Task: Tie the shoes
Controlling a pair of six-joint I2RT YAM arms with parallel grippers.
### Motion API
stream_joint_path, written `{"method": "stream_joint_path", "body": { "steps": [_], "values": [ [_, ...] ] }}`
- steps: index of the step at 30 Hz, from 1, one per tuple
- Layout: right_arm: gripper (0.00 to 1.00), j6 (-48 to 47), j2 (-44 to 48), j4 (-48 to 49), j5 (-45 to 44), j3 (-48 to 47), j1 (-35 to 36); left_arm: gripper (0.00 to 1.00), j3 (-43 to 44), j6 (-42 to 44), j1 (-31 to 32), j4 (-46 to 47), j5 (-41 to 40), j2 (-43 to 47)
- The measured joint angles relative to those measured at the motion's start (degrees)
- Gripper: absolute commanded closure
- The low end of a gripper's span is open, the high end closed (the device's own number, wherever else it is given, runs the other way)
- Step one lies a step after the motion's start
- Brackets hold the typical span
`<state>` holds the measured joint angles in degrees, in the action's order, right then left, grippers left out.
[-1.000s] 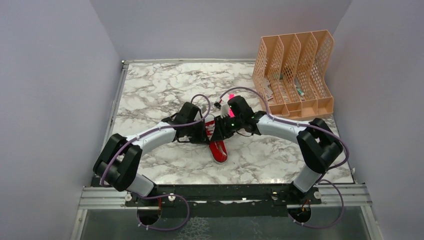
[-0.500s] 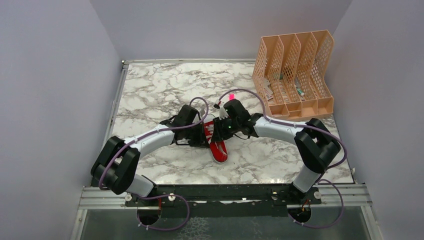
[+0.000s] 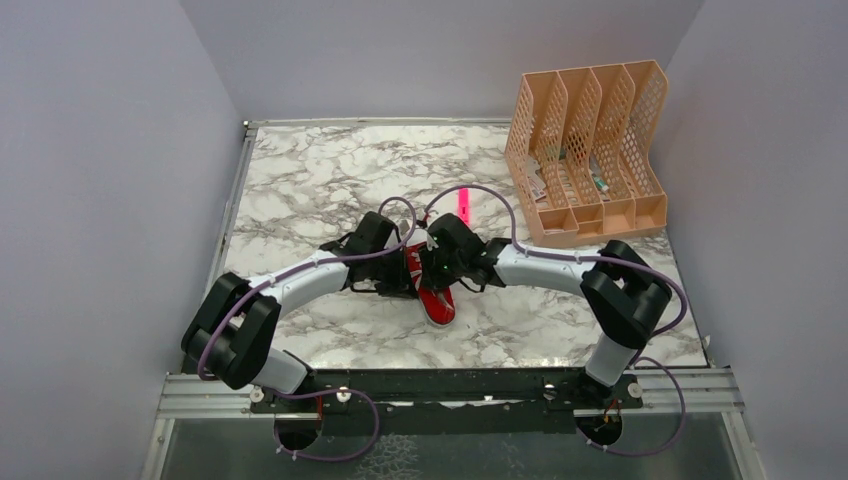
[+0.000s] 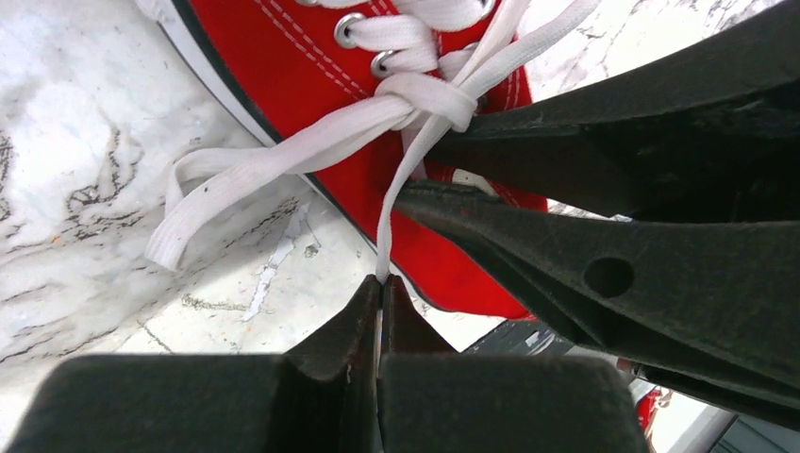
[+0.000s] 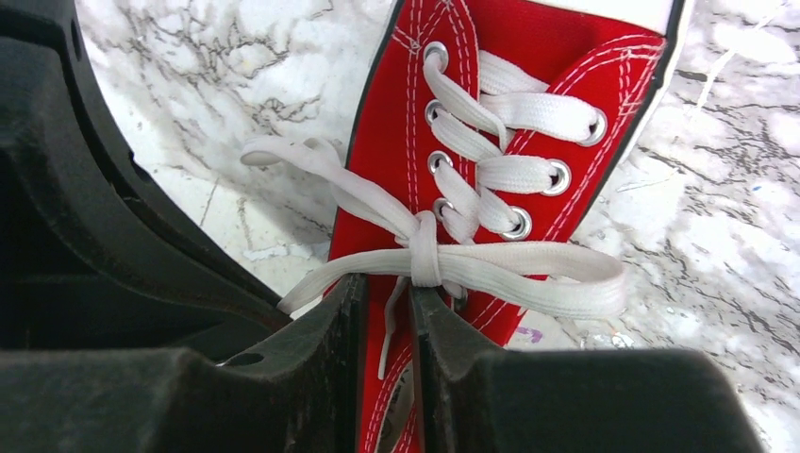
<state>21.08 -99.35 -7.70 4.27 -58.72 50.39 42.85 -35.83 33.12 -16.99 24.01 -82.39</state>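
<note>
The shoe (image 3: 437, 298) is seen lying on the table (image 3: 300, 180) between the two arms, near the middle, with its toe turned away from the arm bases. Its laces are drawn into a knot (image 5: 425, 247) over the top eyelets, and a flat loop (image 5: 566, 274) is spread out to each side. The left gripper (image 4: 380, 293) is closed, and a thin strand (image 4: 401, 189) running down from the knot is pinched at its fingertips. The right gripper (image 5: 387, 291) is held over the shoe's opening, just below the knot, with its jaws a narrow gap apart. A strand is seen hanging in that gap, not clamped. The two grippers are set close together beside the shoe. A pink marker (image 3: 465, 204) lies farther back, and a rack (image 3: 590, 140) stands at the far right corner
</note>
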Motion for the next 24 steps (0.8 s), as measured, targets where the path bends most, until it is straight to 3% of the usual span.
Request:
{"method": "stream_joint_path", "body": {
  "steps": [5,11,24],
  "values": [
    [0.75,-0.22,-0.33,-0.2,-5.03,-0.31,1.38,1.0,-0.61,0.0,0.0,-0.07,0.17,0.0],
    [0.98,-0.52,-0.68,-0.35,-7.1,-0.48,1.73,1.0,-0.96,-0.37,0.0,0.04,0.63,1.27],
    [0.99,0.48,5.18,-8.37,-5.53,-1.09,1.62,1.0,-8.5,-3.43,-0.07,1.31,2.45,3.1]
  ]
}}
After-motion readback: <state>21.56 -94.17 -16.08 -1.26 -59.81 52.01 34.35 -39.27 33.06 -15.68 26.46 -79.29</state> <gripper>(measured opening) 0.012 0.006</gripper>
